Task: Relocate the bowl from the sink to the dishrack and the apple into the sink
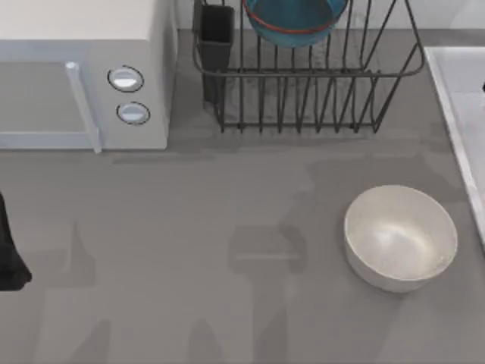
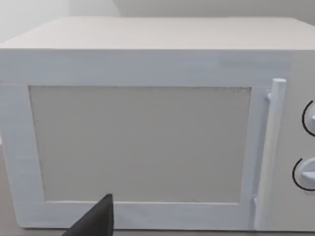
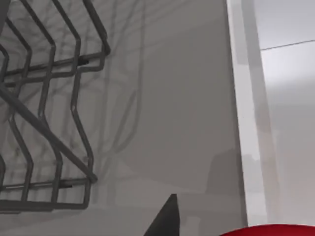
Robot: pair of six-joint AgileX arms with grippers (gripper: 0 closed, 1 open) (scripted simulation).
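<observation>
Left arm [image 1: 10, 254] — table's left edge

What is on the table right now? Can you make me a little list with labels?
bowl: teal-blue bowl sitting in the dishrack
white bowl: upright on the table, near the sink
apple: red edge in the right wrist view, at the sink rim
microwave: at the table's back left, door closed
left arm: parked at the left edge, facing the microwave

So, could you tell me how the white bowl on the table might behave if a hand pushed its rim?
The white bowl looks rigid, so it likely keeps its shape. Its rounded underside suggests it may rock or tip when pushed at the rim. The smooth glossy surface could make it slide on the table.
</observation>
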